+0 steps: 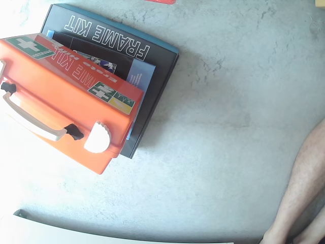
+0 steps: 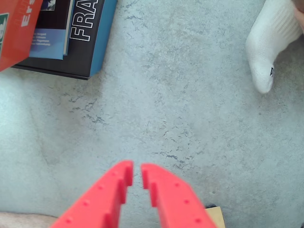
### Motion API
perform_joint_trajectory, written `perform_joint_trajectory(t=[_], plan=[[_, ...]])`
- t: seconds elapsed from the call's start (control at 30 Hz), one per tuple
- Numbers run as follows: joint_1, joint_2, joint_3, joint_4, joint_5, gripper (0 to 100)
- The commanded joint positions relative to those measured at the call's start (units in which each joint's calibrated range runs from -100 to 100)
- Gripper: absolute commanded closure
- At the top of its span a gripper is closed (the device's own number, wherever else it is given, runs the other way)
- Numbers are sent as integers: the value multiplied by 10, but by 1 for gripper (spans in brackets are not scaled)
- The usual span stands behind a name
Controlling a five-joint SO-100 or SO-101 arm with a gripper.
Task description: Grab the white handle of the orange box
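The orange first-aid box [image 1: 66,101] lies at the left in the fixed view, on top of a black box marked "FRAME KIT" [image 1: 127,48]. Its white handle [image 1: 30,119] runs along the box's near-left side between two black mounts. A white round knob [image 1: 96,137] sits beside the handle. In the wrist view only a corner of the orange box [image 2: 14,33] shows at the top left. My red gripper [image 2: 136,170] is at the bottom of the wrist view, over bare floor and far from the box. Its jaws are close together and hold nothing. Only a sliver of the gripper is at the top edge of the fixed view.
The grey mottled floor [image 1: 228,112] stretches to the right of the boxes. A person's bare leg [image 1: 304,188] is at the right edge of the fixed view. A foot in a white sock [image 2: 270,42] is at the top right of the wrist view. A pale board edge [image 1: 76,236] lies along the bottom.
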Motion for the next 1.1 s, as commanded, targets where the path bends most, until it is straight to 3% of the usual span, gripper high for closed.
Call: perform_joint_trajectory(t=[0.0, 0.77, 1.07], plan=[[47, -7, 33, 191, -13, 99], [42, -7, 33, 195, -33, 98], [-8, 56, 16, 259, -10, 95]])
